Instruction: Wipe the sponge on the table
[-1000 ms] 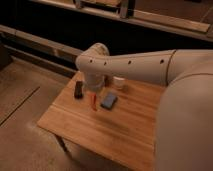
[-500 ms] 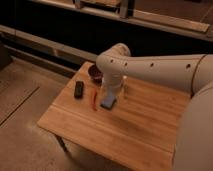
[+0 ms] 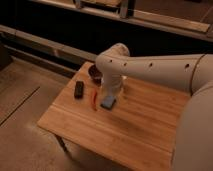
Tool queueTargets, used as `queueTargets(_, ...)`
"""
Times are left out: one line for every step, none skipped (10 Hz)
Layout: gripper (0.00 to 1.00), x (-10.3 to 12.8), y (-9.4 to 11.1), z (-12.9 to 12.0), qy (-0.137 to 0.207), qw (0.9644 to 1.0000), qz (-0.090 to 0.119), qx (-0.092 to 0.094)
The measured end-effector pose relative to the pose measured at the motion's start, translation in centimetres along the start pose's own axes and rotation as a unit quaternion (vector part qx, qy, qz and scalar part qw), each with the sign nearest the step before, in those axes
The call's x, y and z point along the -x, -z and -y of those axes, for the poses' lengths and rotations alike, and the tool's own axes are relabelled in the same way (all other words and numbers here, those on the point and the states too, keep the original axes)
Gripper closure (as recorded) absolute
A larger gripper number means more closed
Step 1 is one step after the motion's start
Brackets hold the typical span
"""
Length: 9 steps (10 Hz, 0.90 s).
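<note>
Sponge point(image 3: 108, 103) lies flat on the counter point(image 3: 140, 125) beside a red stick point(image 3: 93, 99), with the pincer point(image 3: 112, 91) spread well above it. We read a reach to grasp; steer clear of the stick.
</note>
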Motion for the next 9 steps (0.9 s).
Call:
queueTargets(0.35,1.5,-0.4,-0.3,-0.002,0.9998,0.012,-0.015)
queueTargets(0.35,3.1,-0.7,-0.7,-0.001,0.9990,0.028,-0.036)
queueTargets(0.35,4.1,-1.0,-1.2,0.001,0.9981,0.037,-0.049)
queueTargets(0.35,5.3,-1.5,-1.8,0.001,0.9971,0.046,-0.061)
queueTargets(0.35,5.6,-1.8,-2.5,0.000,0.9971,0.046,-0.061)
queueTargets(0.35,5.7,-2.1,-3.1,0.000,0.9974,0.044,-0.057)
queueTargets(0.35,5.6,-2.6,-3.6,0.000,0.9980,0.039,-0.049)
queueTargets(0.35,5.5,-3.1,-4.0,-0.001,0.9989,0.031,-0.035)
queueTargets(0.35,5.4,-3.4,-4.1,-0.006,0.9995,0.022,-0.021)
